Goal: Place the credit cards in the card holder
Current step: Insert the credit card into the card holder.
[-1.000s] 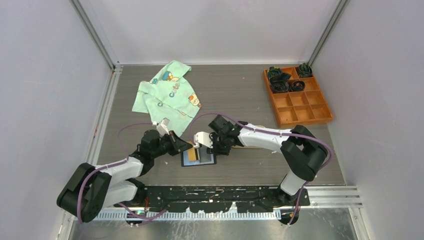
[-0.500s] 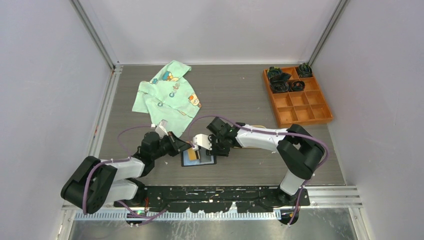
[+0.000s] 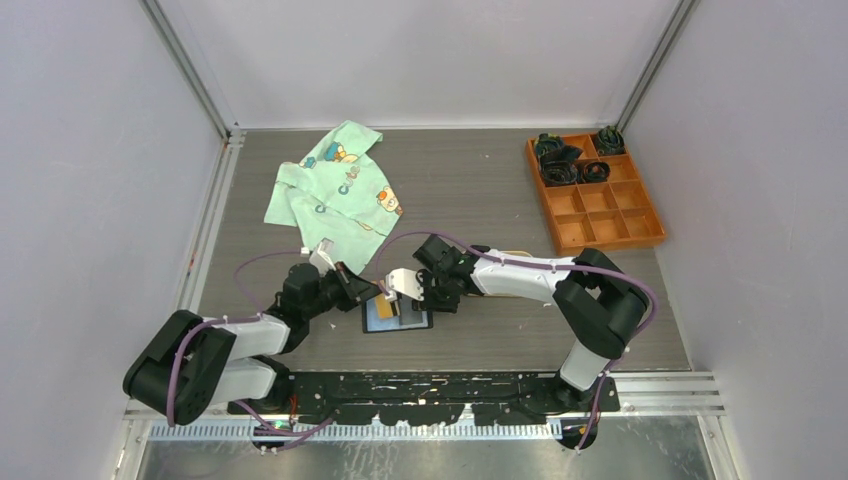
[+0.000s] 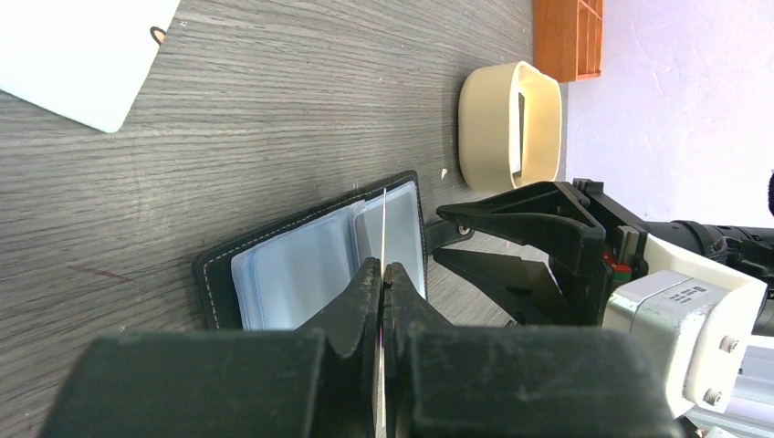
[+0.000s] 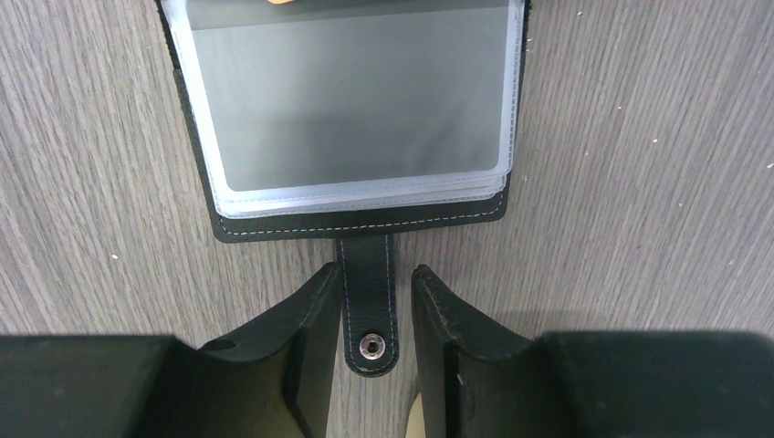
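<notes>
The black card holder [image 3: 397,316] lies open on the table with its clear sleeves [image 5: 356,119] facing up. My left gripper [image 4: 382,266] is shut on a thin credit card [image 4: 384,224], seen edge-on, standing upright over the holder's [image 4: 301,269] sleeves. My right gripper [image 5: 374,278] is open, with one finger on each side of the holder's snap tab [image 5: 370,315]. The left finger touches the tab and the right finger stands a little apart from it. In the top view both grippers meet over the holder, the left gripper [image 3: 380,293] and the right gripper [image 3: 424,300].
A corner of the green printed shirt lies on the table beyond the holder. A beige oval tray [image 4: 507,123] stands behind the right gripper. The green printed shirt [image 3: 335,190] lies at the back left. An orange compartment tray [image 3: 595,195] with dark items sits at the back right.
Both arms have edged slightly closer to the holder. The right jaws have narrowed a little around the snap tab. The left grip on the card is unchanged.
</notes>
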Robot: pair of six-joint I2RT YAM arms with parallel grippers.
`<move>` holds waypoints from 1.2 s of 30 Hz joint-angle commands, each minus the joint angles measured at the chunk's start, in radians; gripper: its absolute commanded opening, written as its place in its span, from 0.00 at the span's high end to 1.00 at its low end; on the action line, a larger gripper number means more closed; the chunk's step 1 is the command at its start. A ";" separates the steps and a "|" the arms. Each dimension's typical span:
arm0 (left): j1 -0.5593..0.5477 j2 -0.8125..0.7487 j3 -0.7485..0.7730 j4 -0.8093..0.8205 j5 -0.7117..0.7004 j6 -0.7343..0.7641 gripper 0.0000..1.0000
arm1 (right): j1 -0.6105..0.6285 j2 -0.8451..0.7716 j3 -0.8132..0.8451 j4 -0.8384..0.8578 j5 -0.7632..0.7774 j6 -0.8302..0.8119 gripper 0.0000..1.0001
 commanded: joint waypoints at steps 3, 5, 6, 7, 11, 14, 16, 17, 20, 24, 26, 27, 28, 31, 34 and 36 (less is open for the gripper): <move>0.004 0.005 -0.005 0.055 -0.011 0.023 1.00 | 0.006 0.005 0.011 0.005 0.008 0.008 0.61; 0.004 0.021 -0.003 0.071 -0.003 0.017 1.00 | 0.006 0.006 0.012 0.004 0.008 0.008 0.62; 0.004 0.028 -0.002 0.080 -0.002 0.017 1.00 | 0.006 0.005 0.013 0.003 0.008 0.009 0.61; 0.004 0.038 -0.003 0.086 -0.001 0.014 1.00 | 0.006 0.006 0.013 0.002 0.008 0.010 0.61; 0.004 0.066 -0.003 0.115 0.008 0.007 1.00 | 0.006 0.007 0.013 0.001 0.008 0.010 0.62; 0.004 0.082 -0.002 0.129 0.013 0.002 1.00 | 0.006 0.007 0.014 0.000 0.008 0.011 0.62; 0.004 0.094 -0.002 0.137 0.016 -0.001 1.00 | 0.006 0.007 0.014 0.000 0.008 0.011 0.62; 0.004 0.098 -0.001 0.141 0.017 -0.002 1.00 | 0.005 0.007 0.015 0.000 0.008 0.011 0.62; 0.004 0.108 0.000 0.144 0.022 -0.003 1.00 | 0.006 0.011 0.017 -0.005 0.008 0.011 0.62; 0.004 0.117 0.000 0.143 0.028 -0.007 1.00 | 0.007 0.016 0.020 -0.010 0.010 0.011 0.63; 0.003 0.124 -0.002 0.142 0.032 -0.011 1.00 | 0.008 0.018 0.022 -0.013 0.010 0.011 0.63; 0.004 0.129 -0.003 0.143 0.034 -0.013 1.00 | 0.007 0.018 0.022 -0.014 0.010 0.011 0.63; 0.004 0.132 -0.003 0.142 0.035 -0.014 1.00 | 0.008 0.018 0.022 -0.013 0.010 0.011 0.63; 0.003 0.139 -0.007 0.143 0.036 -0.017 1.00 | 0.009 0.018 0.024 -0.015 0.010 0.011 0.63; 0.002 0.140 -0.011 0.149 0.038 -0.017 1.00 | 0.007 0.019 0.024 -0.016 0.010 0.011 0.63; 0.001 0.143 -0.011 0.154 0.041 -0.017 1.00 | 0.008 0.019 0.024 -0.016 0.010 0.011 0.64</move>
